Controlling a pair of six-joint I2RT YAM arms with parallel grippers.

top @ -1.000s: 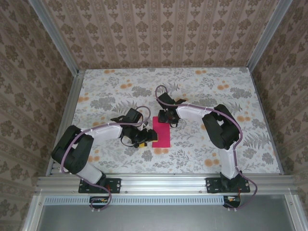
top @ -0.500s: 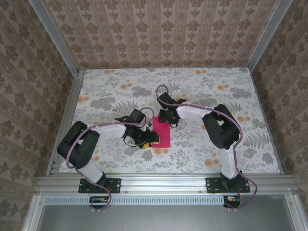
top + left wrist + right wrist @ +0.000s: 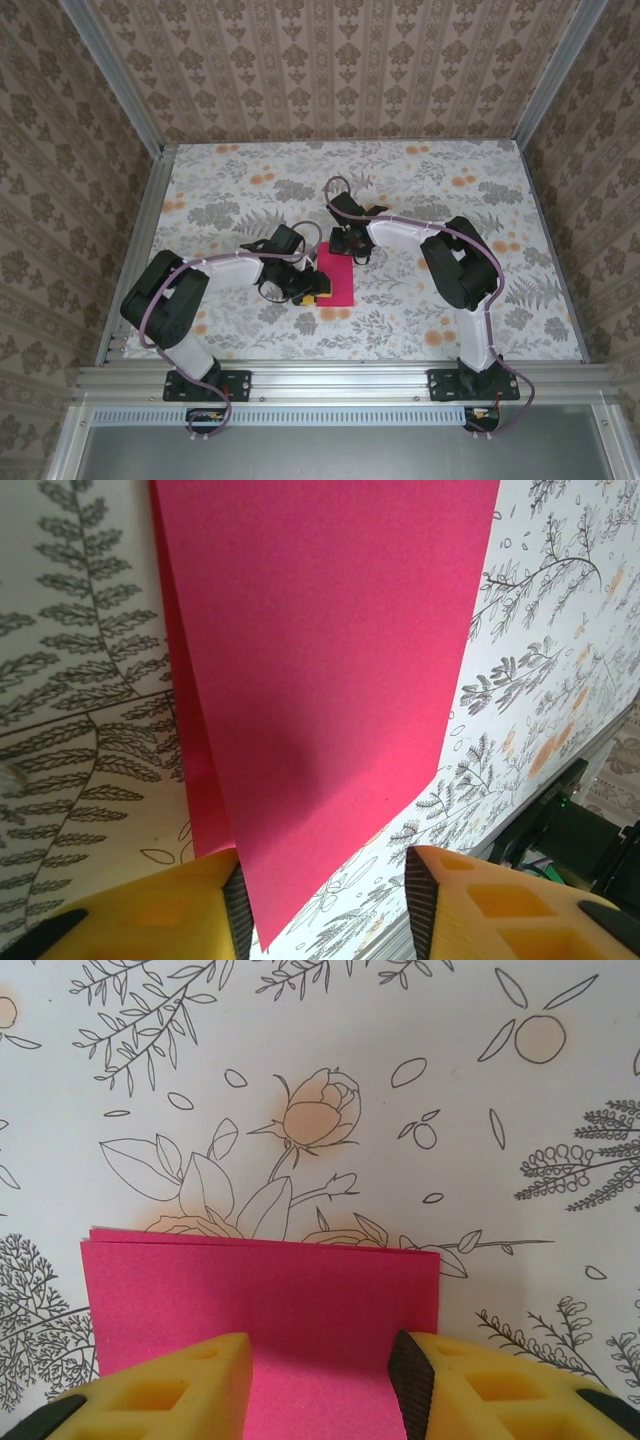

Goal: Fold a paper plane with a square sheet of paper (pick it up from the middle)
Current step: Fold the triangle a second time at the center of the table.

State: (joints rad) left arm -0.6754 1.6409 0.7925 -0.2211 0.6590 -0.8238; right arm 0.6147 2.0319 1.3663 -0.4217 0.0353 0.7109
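Left claw (image 3: 322, 880) has slid right to the near-left edge of the sheet of paper (image 3: 338, 275), fingers drawn closer. They stand parted, clamping nothing, with a near corner of the paper between them. Sheet lies at the middle of the desk (image 3: 420, 180), folded double into a magenta rectangle, layers slightly offset. Far end: right claw (image 3: 320, 1360) unmoved, fingers parted over the far edge, gripping nothing.

Left arm (image 3: 225, 268): low, elbow bent, reaching the pink sheet (image 3: 338, 280) from its left.
Left gripper (image 3: 325, 880): at sheet's near-left corner, yellow fingers (image 3: 170, 910) apart.
Right arm (image 3: 420, 240): folded, wrist at sheet's far edge.
Right gripper (image 3: 320, 1370): fingers parted over that edge.
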